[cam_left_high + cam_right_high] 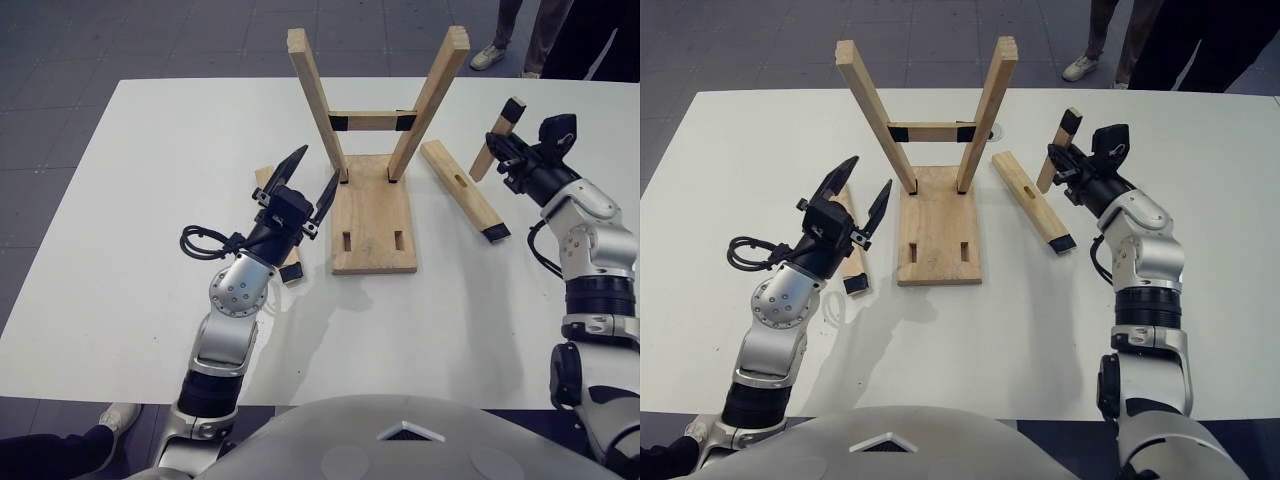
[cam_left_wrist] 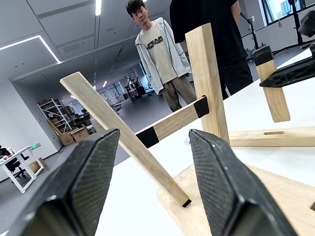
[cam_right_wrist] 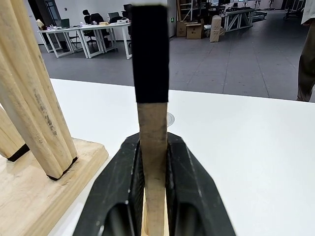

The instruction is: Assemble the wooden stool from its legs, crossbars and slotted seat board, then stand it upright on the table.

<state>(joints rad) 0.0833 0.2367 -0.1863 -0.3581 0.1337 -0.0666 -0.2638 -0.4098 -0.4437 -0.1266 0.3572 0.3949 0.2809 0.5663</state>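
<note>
**Stool roughly half built; second leg pair outstanding**

Left gripper (image 1: 320, 163) is at 9 o'clock of the seat board (image 1: 373, 225), fingers spread wide and holding nothing. One loose leg (image 1: 290, 262) lies beneath it. The board lies flat on the table (image 1: 150, 200). Two standing legs (image 1: 315, 95) are seated at its far end, tied by a crossbar (image 1: 372, 121). The near slots (image 1: 346, 241) are empty. A second loose leg (image 1: 462, 187) lies at 3 o'clock. Right gripper (image 1: 507, 155), at 2 o'clock, is clamped on the spare crossbar (image 1: 503, 125). Judged remaining: fit the second pair, then flip the stool upright.

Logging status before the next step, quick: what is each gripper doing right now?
Left gripper: open, holding nothing.
Right gripper: shut on the short wooden crossbar with one black end.
</note>
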